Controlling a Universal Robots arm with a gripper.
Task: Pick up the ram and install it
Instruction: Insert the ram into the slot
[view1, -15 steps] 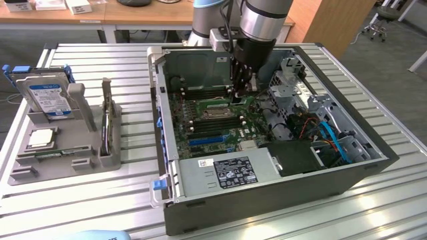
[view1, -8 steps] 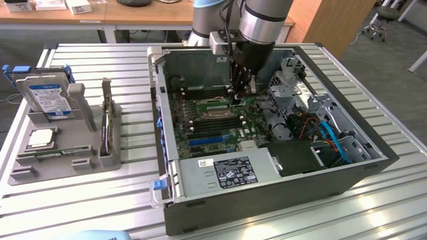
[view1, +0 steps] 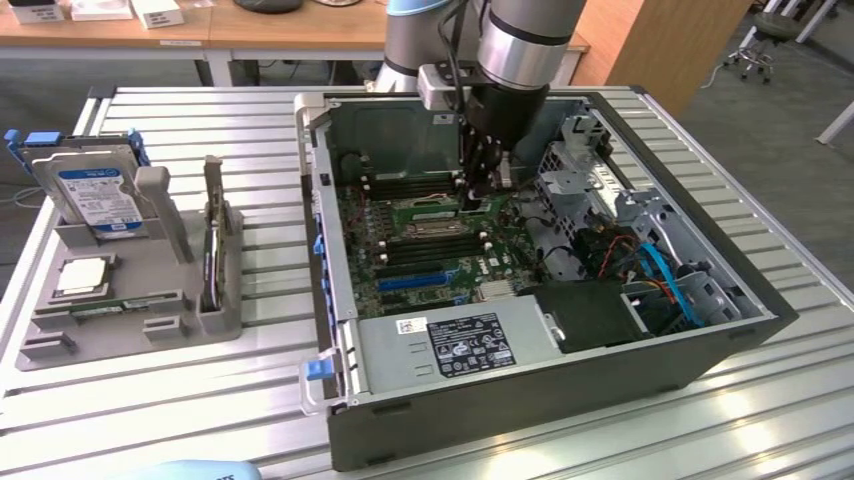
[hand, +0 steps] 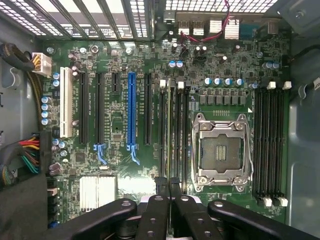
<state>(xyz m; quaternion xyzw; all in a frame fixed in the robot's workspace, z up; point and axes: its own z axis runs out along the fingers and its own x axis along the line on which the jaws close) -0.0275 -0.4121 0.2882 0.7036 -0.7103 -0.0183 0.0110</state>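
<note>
On the exterior view's left, a grey moulded tray holds a blue-labelled silver hard drive and a square silver-topped processor chip. Further right, inside the open black computer case, the black gripper is lowered over the green motherboard. In the wrist view, the long, thin green ram stick is seen edge-on, held above the memory slots beside the metal-framed processor socket, its long axis parallel to the neighbouring slots. Its near end is pinched between the narrowly drawn fingertips.
</note>
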